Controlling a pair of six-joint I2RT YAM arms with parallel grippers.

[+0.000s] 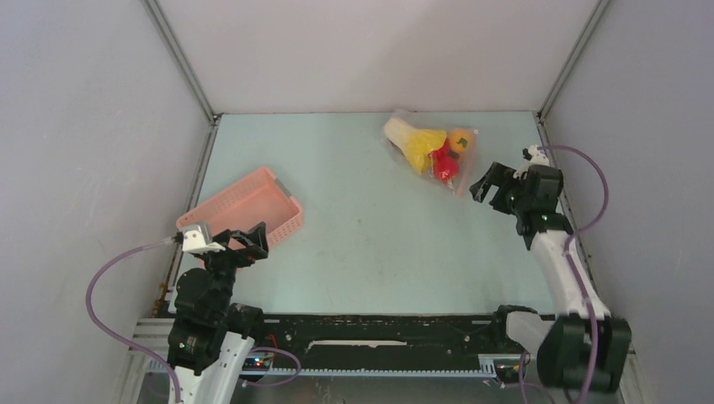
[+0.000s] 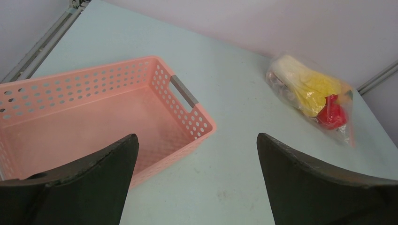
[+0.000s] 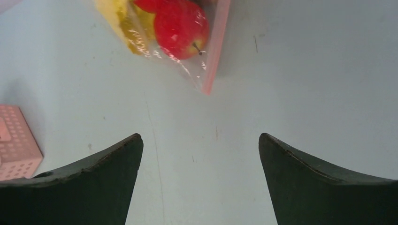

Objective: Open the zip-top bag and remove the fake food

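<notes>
Pale table [image 1: 379,244], zip-top bag [image 1: 431,153] lying just ahead of right pincer [image 1: 493,192], pincer released, empty

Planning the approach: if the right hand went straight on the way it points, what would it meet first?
Probably the zip-top bag, at its pink zip strip beside the red fruit; only table shows before it, though depth is unclear.
</notes>
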